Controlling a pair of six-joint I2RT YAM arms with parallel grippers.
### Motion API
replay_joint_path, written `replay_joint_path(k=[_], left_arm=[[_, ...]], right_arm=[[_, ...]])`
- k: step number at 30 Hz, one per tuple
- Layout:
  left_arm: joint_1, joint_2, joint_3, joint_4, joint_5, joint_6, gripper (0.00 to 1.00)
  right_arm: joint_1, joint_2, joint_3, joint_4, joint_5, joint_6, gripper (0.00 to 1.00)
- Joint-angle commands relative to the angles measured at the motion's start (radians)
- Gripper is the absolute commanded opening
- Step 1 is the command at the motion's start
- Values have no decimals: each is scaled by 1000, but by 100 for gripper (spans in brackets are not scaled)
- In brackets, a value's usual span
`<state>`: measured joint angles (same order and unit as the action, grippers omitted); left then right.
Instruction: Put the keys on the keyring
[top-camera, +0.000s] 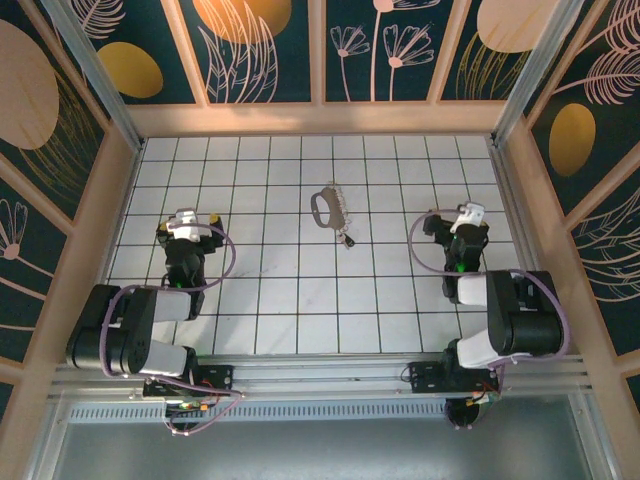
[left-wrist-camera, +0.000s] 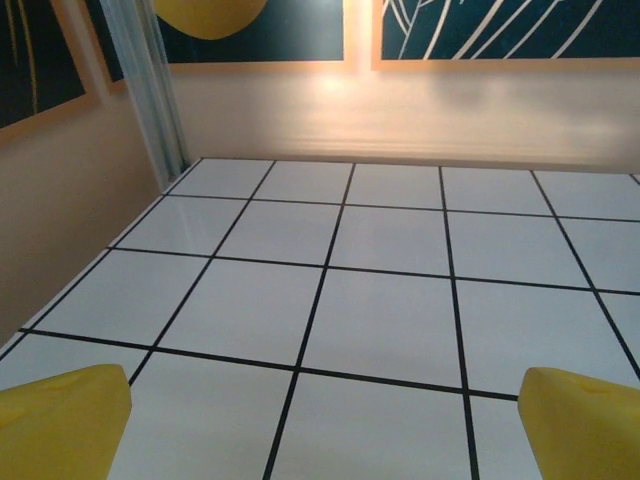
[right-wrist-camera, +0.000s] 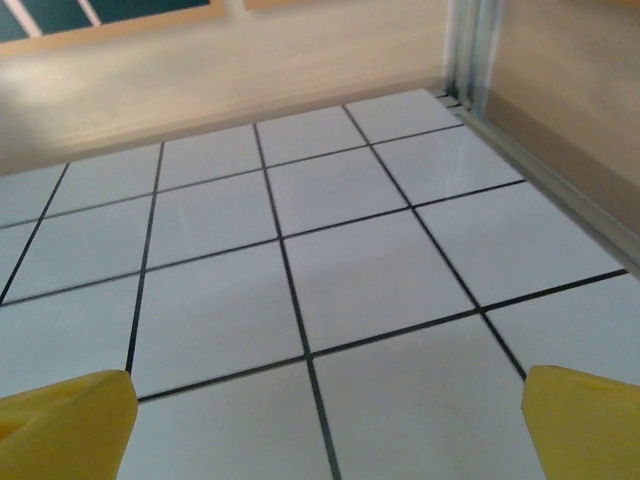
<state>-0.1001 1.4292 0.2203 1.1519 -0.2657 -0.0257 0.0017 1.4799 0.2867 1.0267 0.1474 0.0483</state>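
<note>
Nearest, at mid-left and mid-right of the top view, the left gripper (top-camera: 188, 222) and right gripper (top-camera: 463, 218) hold their jaws wide apart, empty. At centre lie the keys (top-camera: 348, 239), probably light, thin and slippery, so pinch the head. Just beyond lies the keyring (top-camera: 327, 206), a soft strap.

The tan keyring (top-camera: 326, 206) lies on the white tiled table (top-camera: 280, 300). The keys (top-camera: 347, 239) lie just beside it, toward the arms. The 2 grippers flank the keyring, well apart from it: left gripper (top-camera: 188, 217), right gripper (top-camera: 464, 213).
</note>
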Motion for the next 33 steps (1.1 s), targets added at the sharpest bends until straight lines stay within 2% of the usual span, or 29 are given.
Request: replay_joint_path(k=[1, 5, 10, 17, 33], left_arm=[[33, 22, -23, 136, 89, 3, 99], [54, 98, -42, 248, 146, 2, 99], [96, 93, 4, 149, 214, -31, 99], [111, 97, 25, 112, 207, -53, 99], [111, 99, 28, 105, 198, -55, 99]], right_arm=[[-6, 37, -64, 225, -69, -36, 99], [-13, 59, -71, 253, -127, -55, 99], [-57, 58, -46, 206, -229, -31, 99], [-39, 58, -45, 205, -182, -37, 99], [-41, 61, -40, 197, -186, -38, 99]])
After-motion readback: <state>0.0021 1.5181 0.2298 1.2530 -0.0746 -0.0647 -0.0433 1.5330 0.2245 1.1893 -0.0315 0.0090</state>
